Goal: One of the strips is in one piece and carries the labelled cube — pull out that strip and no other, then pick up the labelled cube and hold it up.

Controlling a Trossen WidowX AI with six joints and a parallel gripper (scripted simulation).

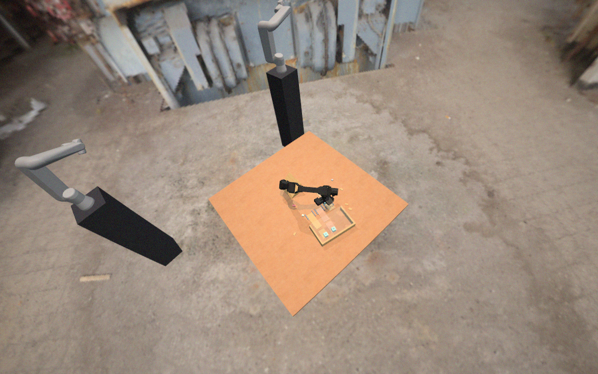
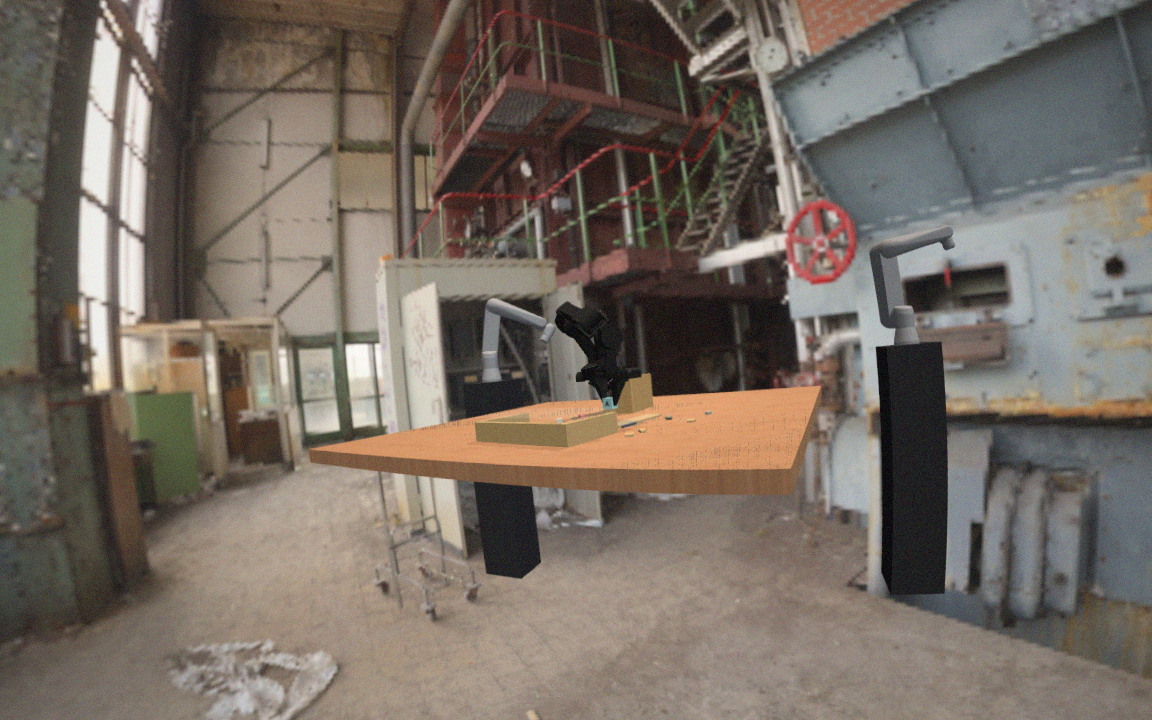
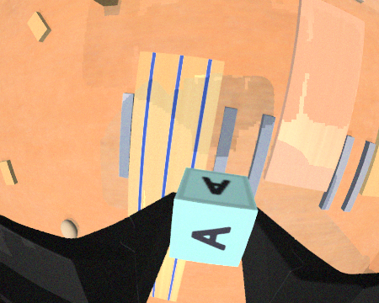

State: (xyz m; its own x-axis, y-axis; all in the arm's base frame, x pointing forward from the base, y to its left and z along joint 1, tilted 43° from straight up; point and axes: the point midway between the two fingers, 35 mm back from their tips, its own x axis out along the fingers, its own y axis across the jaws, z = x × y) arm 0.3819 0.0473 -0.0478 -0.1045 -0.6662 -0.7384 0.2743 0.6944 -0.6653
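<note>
Item: black end effector [image 3: 212,241] clamped partway closed on pale turquoise cube lettered "A" [image 3: 213,225], raised above yellow blue-lined strip [image 3: 173,130] on orange wooden desk [image 1: 263,232].

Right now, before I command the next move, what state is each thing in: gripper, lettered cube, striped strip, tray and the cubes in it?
gripper: shut on the A cube.
A cube: clamped between the fingers, lifted above the strip.
blue-striped strip: flat on the table, in one piece, nothing on it.
tray: sitting flat on the table.
two teal cubes: resting in the tray, untouched.
</note>
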